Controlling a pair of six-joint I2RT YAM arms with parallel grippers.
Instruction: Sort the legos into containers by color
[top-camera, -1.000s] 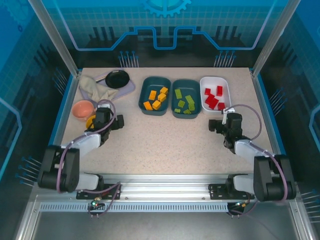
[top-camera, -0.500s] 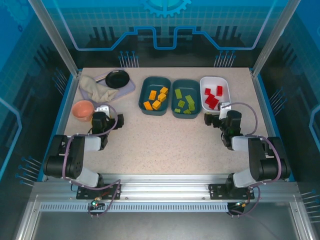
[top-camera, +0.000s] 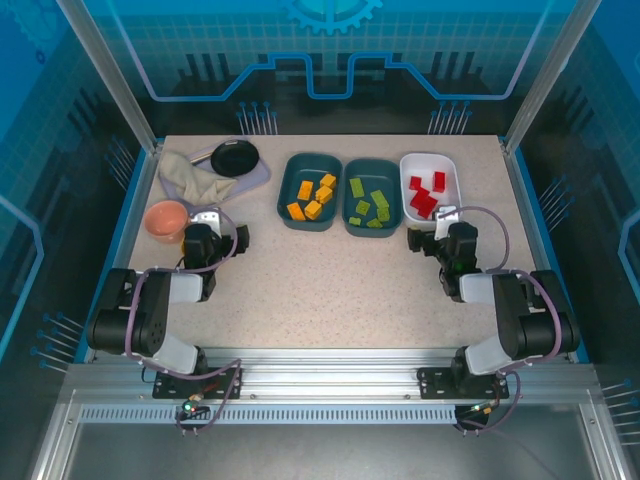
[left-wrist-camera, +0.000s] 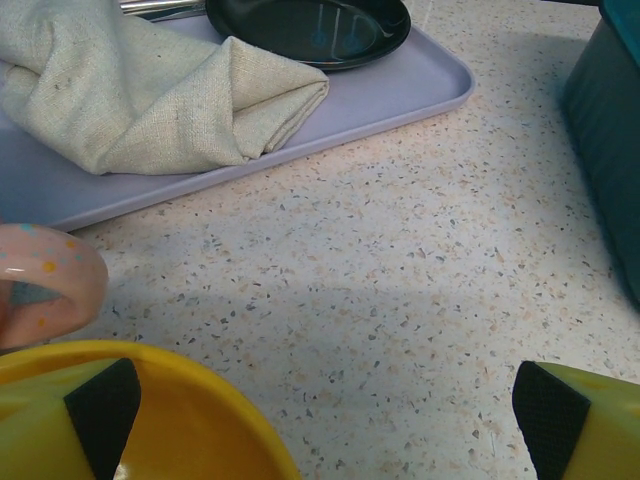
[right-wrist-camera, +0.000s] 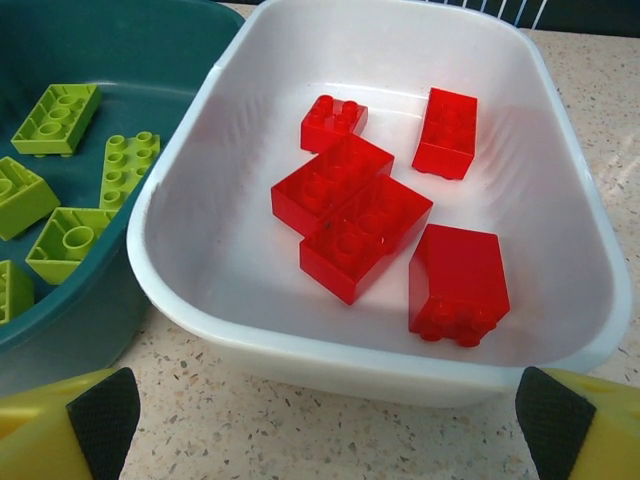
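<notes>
Left gripper (left-wrist-camera: 325, 425) and right gripper (right-wrist-camera: 325, 415) stand released, empty. Small red plastic bricks (right-wrist-camera: 365, 225) lie in the shallow white tray (right-wrist-camera: 560, 140) just ahead of my right gripper. Sorting looks complete; next, I should park.

Ahead of the left arm's jaws, the black pan (left-wrist-camera: 310, 25) is cropped by the top edge, and the pink cup (left-wrist-camera: 45, 285) (close to the left-hand jaw) by the side edge. Left of the right arm's jaws, the teal tray (right-wrist-camera: 70, 335) and two green legos (right-wrist-camera: 12, 290) are cut off.
</notes>
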